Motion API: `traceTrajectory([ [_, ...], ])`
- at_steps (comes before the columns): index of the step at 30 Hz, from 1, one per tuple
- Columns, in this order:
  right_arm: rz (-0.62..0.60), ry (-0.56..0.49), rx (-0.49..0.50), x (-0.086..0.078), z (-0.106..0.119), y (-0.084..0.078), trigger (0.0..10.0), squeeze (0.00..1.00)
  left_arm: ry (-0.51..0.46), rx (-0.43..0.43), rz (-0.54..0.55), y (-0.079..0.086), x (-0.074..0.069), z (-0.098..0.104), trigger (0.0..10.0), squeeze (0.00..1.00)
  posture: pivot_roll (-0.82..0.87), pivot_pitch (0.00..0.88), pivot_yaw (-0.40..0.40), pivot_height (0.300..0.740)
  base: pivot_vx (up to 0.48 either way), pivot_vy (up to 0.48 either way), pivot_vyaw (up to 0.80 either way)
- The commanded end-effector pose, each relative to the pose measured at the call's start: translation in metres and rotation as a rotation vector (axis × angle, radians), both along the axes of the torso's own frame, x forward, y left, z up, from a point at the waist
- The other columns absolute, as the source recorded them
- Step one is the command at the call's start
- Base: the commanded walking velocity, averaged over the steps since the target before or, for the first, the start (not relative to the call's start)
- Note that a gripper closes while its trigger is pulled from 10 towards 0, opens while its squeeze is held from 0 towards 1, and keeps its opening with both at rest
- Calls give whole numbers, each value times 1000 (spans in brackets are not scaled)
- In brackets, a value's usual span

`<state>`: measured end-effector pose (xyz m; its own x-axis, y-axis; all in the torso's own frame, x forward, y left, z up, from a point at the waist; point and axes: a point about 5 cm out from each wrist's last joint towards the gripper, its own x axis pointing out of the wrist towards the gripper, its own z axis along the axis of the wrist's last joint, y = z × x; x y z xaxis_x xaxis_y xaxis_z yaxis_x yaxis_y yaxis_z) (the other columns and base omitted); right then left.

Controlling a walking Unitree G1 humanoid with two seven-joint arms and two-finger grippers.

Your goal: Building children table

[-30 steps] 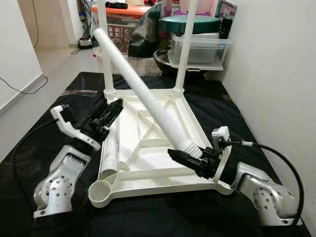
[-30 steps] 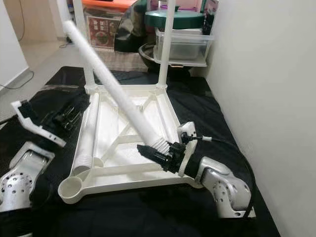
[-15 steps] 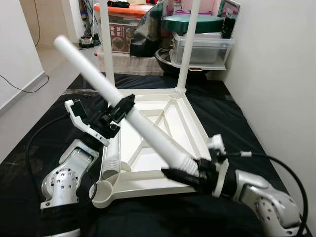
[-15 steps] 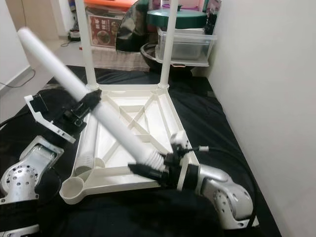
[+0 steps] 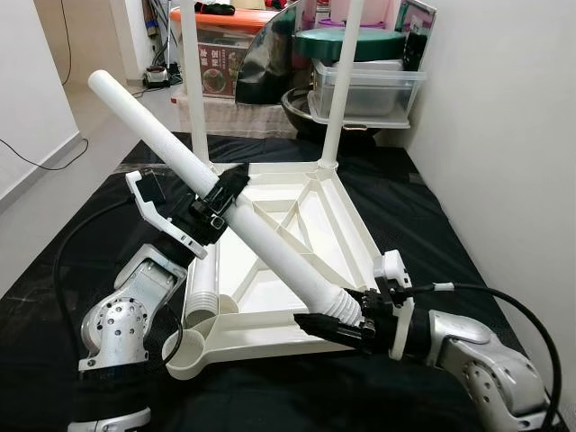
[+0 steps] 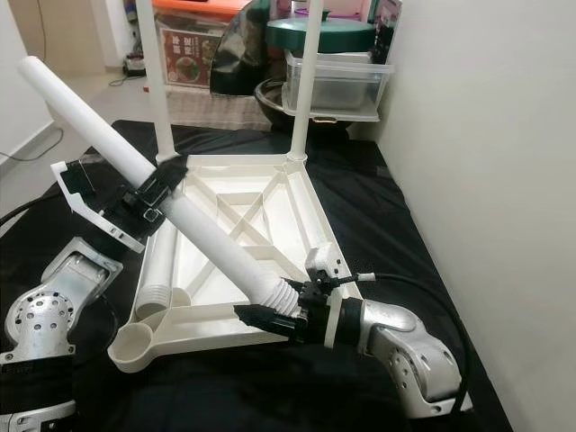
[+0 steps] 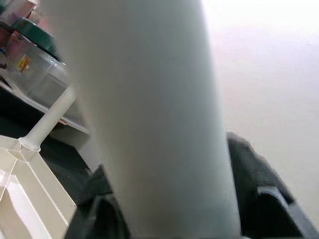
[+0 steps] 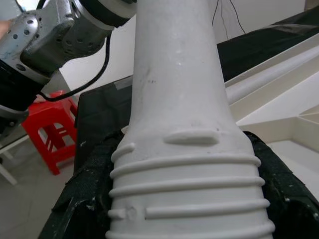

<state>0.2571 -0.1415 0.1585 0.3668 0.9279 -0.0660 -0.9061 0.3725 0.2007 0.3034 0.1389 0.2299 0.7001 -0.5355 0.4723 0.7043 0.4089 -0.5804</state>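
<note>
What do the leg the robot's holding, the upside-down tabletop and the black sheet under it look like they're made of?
Leg: likely moulded plastic, matte white, with a moulded screw thread at the end held by the right gripper.
Tabletop: apparently the same off-white plastic, slightly glossy, with moulded ribs and round corner sockets.
Sheet: thin and black, creased and faintly shiny; plastic film or fabric, hard to tell.
</note>
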Motion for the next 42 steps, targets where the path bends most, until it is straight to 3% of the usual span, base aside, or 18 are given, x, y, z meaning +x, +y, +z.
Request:
traceTrajectory([
  [1,3,-33,-19,3,2,2,0,0,22,38,-19,-8,-3,-6,0,0,57,0,-109,740,0,0,0],
  [7,-61,-66,-61,11,0,-2,0,0,30,66,-7,-9,-7,-12,0,0,60,0,-113,740,0,0,0],
  [8,-87,-72,-88,14,-1,-4,2980,0,29,66,2,-9,-8,-12,0,0,61,0,-116,740,0,0,0],
  [9,-87,-72,-88,14,-1,-4,2980,0,29,66,2,-9,-8,-12,0,0,61,0,-116,740,0,0,0],
  [10,-118,-69,-126,17,-5,-6,10000,0,28,68,13,-8,-8,-11,0,0,60,0,-117,740,0,0,0],
  [11,-137,-67,-152,18,-7,-7,10000,1000,26,69,19,-8,-8,-11,0,0,60,0,-117,740,0,0,0],
  [20,-183,-137,-193,28,7,-24,10000,1000,15,102,37,-7,-8,-11,0,0,52,0,-112,740,0,0,0],
  [22,-175,-164,-207,30,18,-32,10000,1000,12,120,35,-8,-8,-12,0,0,43,0,-112,740,0,0,0],
  [26,-125,-198,-199,30,31,-24,10000,1000,8,132,23,-11,-8,-14,0,0,38,0,-109,740,0,0,0],
  [27,-102,-210,-201,31,36,-14,10000,886,4,143,14,-14,-9,-15,0,0,38,0,-109,740,0,0,0],
  [28,-102,-210,-201,31,36,-14,10000,886,4,143,14,-14,-9,-15,0,0,38,0,-109,740,0,0,0],
  [29,-74,-226,-210,31,39,0,10000,741,-1,154,-2,-17,-9,-16,0,0,38,0,-101,740,0,0,0],
  [32,-66,-231,-215,32,39,4,10000,741,-3,156,-7,-18,-10,-16,0,0,38,0,-101,740,0,0,0],
  [33,-25,-234,-209,31,41,11,10000,0,-9,158,-19,-19,-10,-15,0,0,42,0,-102,740,0,0,0],
  [40,115,-218,-197,33,43,37,10000,0,-25,169,-37,-20,-13,-15,0,0,54,0,-112,740,0,0,0],
  [42,161,-171,-191,32,42,43,10000,0,-33,169,-47,-22,-14,-14,0,0,60,0,-116,740,0,0,0],
])
